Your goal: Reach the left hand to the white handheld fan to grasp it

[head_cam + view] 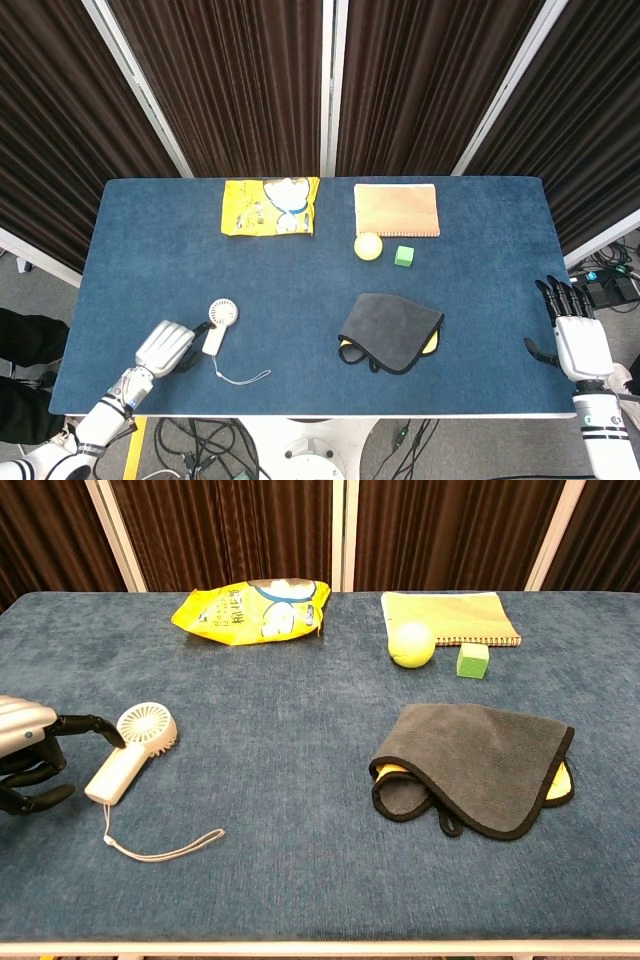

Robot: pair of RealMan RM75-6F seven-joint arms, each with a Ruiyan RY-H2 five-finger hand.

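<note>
Lower left: the left robot hand (28, 752) lies on the blue surface (300, 280), fingers apart and empty, one fingertip touching the white handheld fan (130, 750) at the top of its handle. Lower right, the right robot hand (575, 335) rests released.
</note>
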